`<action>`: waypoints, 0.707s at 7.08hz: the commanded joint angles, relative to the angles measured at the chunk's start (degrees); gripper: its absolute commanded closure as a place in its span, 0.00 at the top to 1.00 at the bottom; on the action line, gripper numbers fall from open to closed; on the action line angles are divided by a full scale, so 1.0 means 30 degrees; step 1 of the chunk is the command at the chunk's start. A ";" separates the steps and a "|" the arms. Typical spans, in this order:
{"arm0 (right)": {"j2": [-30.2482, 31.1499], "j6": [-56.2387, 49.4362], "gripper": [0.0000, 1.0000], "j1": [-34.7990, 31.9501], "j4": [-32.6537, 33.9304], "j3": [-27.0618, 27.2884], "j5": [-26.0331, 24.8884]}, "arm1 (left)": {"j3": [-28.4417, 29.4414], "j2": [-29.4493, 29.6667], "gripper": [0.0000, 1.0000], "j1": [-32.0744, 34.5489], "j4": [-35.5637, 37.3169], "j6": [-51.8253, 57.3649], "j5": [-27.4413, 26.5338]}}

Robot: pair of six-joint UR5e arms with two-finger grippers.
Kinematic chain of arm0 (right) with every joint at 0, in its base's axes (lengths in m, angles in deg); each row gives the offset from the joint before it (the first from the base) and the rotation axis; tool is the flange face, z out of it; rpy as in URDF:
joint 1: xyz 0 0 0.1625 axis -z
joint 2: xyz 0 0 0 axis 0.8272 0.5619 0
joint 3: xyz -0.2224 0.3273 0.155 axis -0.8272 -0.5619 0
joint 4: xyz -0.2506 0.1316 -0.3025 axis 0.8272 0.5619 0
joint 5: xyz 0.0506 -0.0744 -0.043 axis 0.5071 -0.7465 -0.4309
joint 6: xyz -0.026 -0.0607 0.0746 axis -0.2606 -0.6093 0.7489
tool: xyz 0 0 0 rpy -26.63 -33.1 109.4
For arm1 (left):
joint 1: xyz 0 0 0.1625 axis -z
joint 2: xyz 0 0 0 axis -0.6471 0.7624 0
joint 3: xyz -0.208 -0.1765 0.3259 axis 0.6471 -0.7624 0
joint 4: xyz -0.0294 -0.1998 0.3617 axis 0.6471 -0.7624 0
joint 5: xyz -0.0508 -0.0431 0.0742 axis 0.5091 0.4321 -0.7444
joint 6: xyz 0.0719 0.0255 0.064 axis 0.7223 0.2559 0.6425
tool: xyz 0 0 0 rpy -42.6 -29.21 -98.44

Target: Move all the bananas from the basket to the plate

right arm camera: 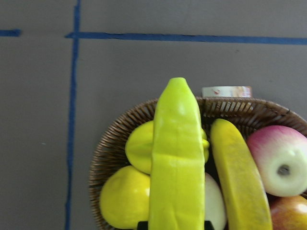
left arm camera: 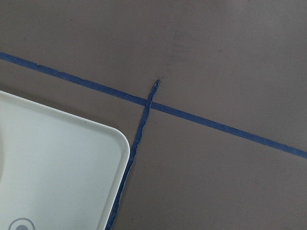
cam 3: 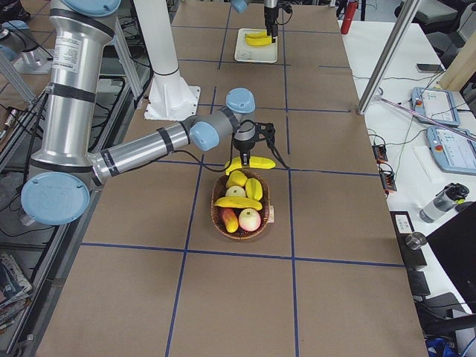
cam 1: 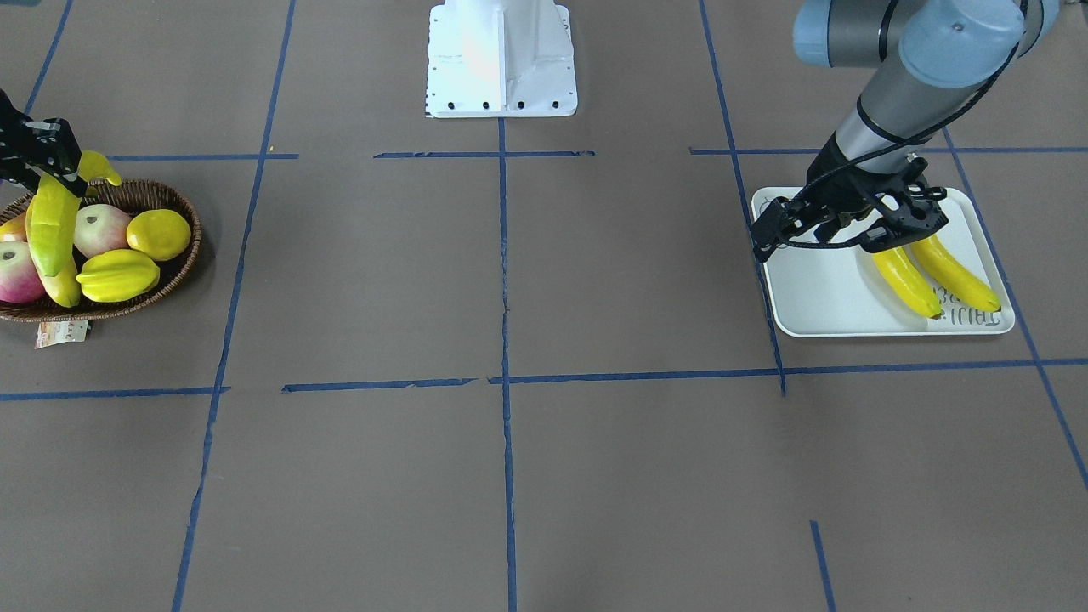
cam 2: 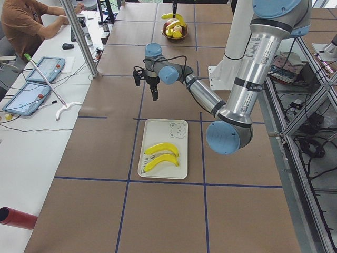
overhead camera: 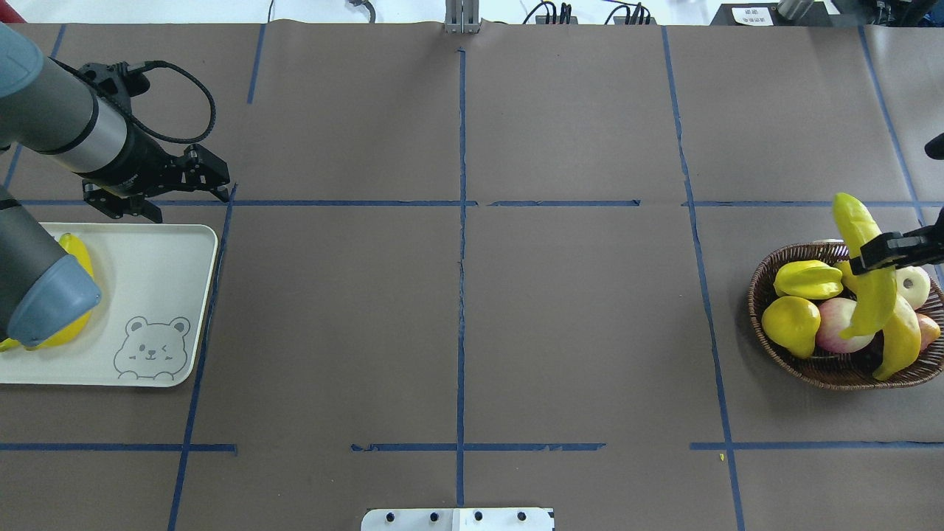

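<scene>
My right gripper (overhead camera: 876, 255) is shut on a banana (overhead camera: 867, 284) and holds it tilted just above the basket (overhead camera: 833, 372). The wrist view shows this banana (right arm camera: 176, 158) running up the middle of the frame. A second banana (overhead camera: 901, 341) lies in the basket among other fruit. Two bananas (cam 1: 905, 280) (cam 1: 956, 272) rest side by side on the plate (cam 1: 816, 297). My left gripper (overhead camera: 221, 188) hovers open and holds nothing, over the plate's corner (left arm camera: 115, 143) away from the bananas.
The basket also holds a starfruit (overhead camera: 807, 279), a lemon (overhead camera: 790, 322) and apples (overhead camera: 841, 332). The robot's white base (cam 1: 501, 59) stands at the table's middle edge. A person (cam 2: 26, 23) sits at a side table with tablets.
</scene>
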 commanded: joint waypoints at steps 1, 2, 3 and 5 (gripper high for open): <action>-0.3871 0.0457 0.01 0.0768 -0.0114 -0.0314 0.1568 | 0.0198 0.1804 0.99 -0.1036 -0.0285 -0.1275 -0.0001; -0.5512 0.2345 0.00 0.1557 -0.0231 -0.0578 0.1633 | 0.0170 0.2452 0.99 -0.1184 -0.1215 -0.2007 0.0057; -0.7646 0.4800 0.01 0.2377 -0.0261 -0.0813 0.1576 | 0.0315 0.2575 0.99 -0.1534 -0.4531 -0.3987 0.0029; -1.0205 0.7015 0.01 0.4162 -0.0320 -0.0932 0.0646 | 0.1918 0.2663 0.99 -0.1859 -1.1883 -0.8117 0.0000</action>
